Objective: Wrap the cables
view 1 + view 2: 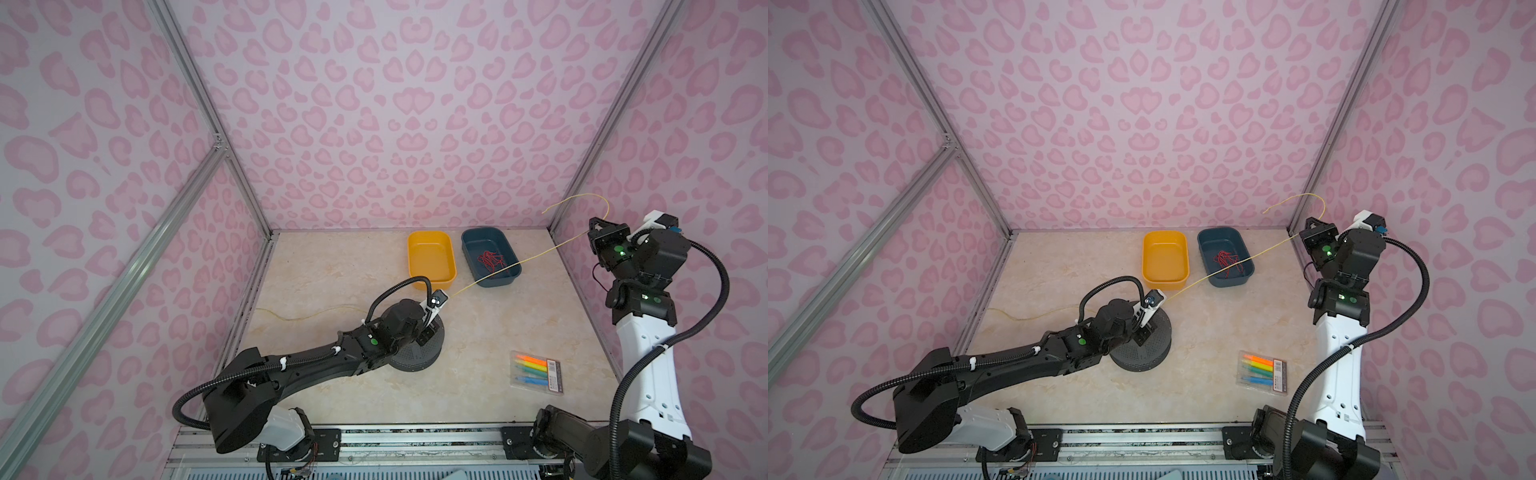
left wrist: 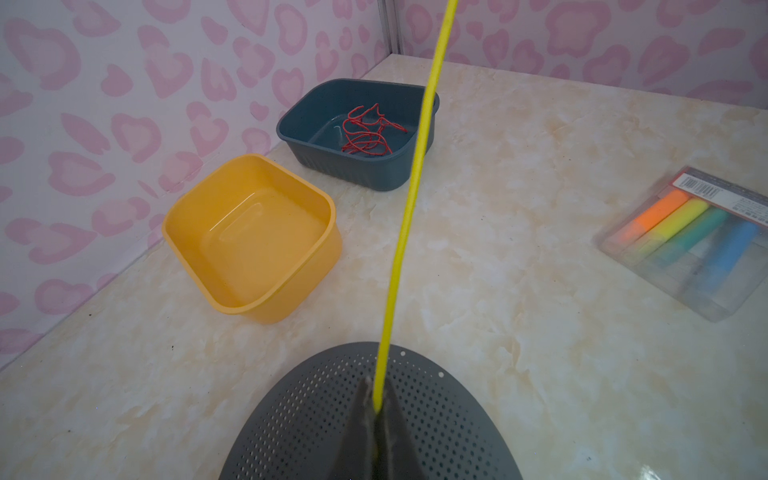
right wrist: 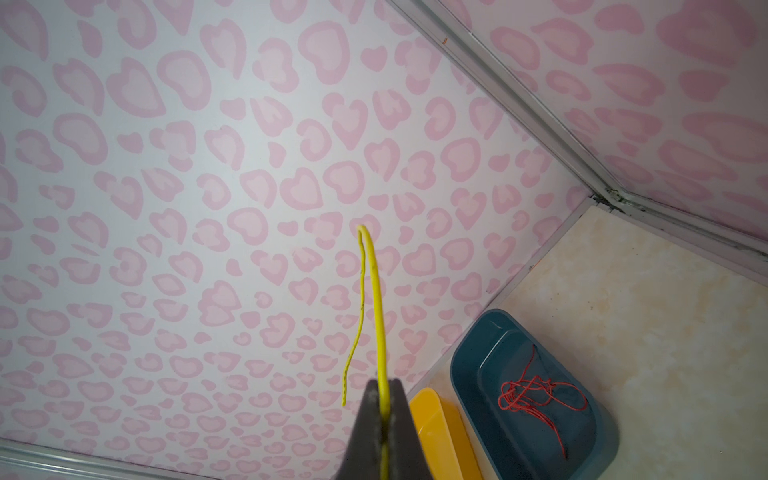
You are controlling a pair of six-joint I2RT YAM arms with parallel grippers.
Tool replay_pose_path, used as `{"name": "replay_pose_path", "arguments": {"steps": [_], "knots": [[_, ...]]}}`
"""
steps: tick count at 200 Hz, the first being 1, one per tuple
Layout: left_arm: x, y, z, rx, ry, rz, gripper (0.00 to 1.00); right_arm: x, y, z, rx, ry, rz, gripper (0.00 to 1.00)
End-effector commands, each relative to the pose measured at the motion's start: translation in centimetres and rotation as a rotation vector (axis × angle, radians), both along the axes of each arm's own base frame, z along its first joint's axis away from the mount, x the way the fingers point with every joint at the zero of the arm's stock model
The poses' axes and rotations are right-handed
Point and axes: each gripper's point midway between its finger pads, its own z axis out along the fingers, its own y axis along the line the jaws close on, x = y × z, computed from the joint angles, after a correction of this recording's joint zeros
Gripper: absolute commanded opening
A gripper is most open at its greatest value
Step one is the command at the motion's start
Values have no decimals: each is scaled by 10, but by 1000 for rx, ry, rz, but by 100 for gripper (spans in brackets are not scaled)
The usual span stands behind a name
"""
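Note:
The cable is a thin yellow wire (image 1: pixel 515 262), stretched taut above the table between my two grippers. My left gripper (image 1: pixel 444 300) is shut on it over a grey perforated disc (image 1: pixel 415 353); in the left wrist view the wire (image 2: pixel 409 199) leaves the closed fingertips (image 2: pixel 376 399). A slack tail (image 1: pixel 291 318) trails left across the table. My right gripper (image 1: pixel 597 227) is raised near the back right corner and shut on the wire. In the right wrist view the short free end (image 3: pixel 376 291) hooks over beyond the closed jaws (image 3: pixel 384 388).
An empty yellow bin (image 1: pixel 432 284) and a dark blue bin (image 1: pixel 498 281) holding a tangle of red wires (image 1: pixel 490 259) stand at the back. A clear pack of highlighters (image 1: pixel 536 372) lies at the front right. Pink patterned walls enclose three sides.

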Motion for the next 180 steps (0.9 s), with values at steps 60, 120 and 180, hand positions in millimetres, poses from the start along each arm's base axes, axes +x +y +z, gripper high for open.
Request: {"name": "replay_pose_path", "arguments": {"steps": [60, 120, 180], "knots": [[5, 41, -40, 203, 38, 134, 4, -9, -11, 42, -27, -156, -70, 0], [17, 36, 31, 152, -81, 150, 54, -16, 15, 27, -66, -113, -19, 0], [10, 28, 150, 7, -213, 89, 65, -35, 38, 20, -134, -71, -19, 0]]}}
